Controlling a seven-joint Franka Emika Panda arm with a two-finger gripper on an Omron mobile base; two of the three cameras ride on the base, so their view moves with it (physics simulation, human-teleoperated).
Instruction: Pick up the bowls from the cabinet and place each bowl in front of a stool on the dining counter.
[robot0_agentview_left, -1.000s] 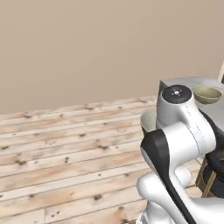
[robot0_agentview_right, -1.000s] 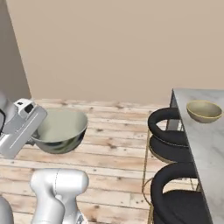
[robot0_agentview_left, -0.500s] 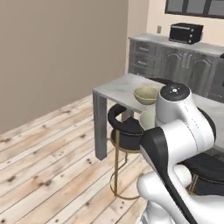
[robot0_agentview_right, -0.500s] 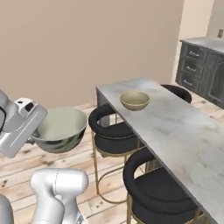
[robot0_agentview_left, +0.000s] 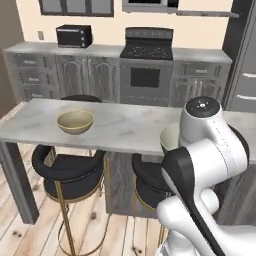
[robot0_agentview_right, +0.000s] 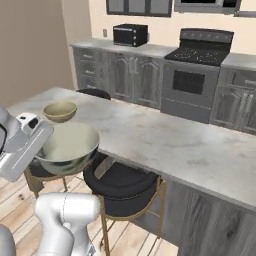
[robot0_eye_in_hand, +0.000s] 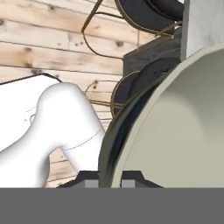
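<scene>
1. Bowls first, left to right: a plain tan-olive round bowl with a golden rim (robot0_agentview_left: 75, 122) is seen resting on the long light-grey marble-look dining counter (robot0_agentview_left: 125, 131), above a black padded stool on thin gold legs (robot0_agentview_left: 67, 170).
2. A second deep round bowl, grey-white inside with a dark outer wall (robot0_agentview_right: 67, 148), is held aloft beside the counter edge, just above a second black stool (robot0_agentview_right: 120, 187); it is not yet set down.
3. The gripper (robot0_eye_in_hand: 110, 181) is pinched on this bowl's rim, one finger tip either side of the wall, as shown in the hand view.
4. Risk, judged from here: only a thin rim is gripped and the bowl hangs to one side, so a slip or a swing could be caused by a quick move.
5. A knock against the counter edge could follow if the bowl is not lifted clear before being carried over the slab.
6. The white arm is folded, its elbow raised high in the left base view, the hand kept low beside the counter.
7. Grey kitchen cabinets with a stove (robot0_agentview_right: 195, 70) are seen well behind.
</scene>
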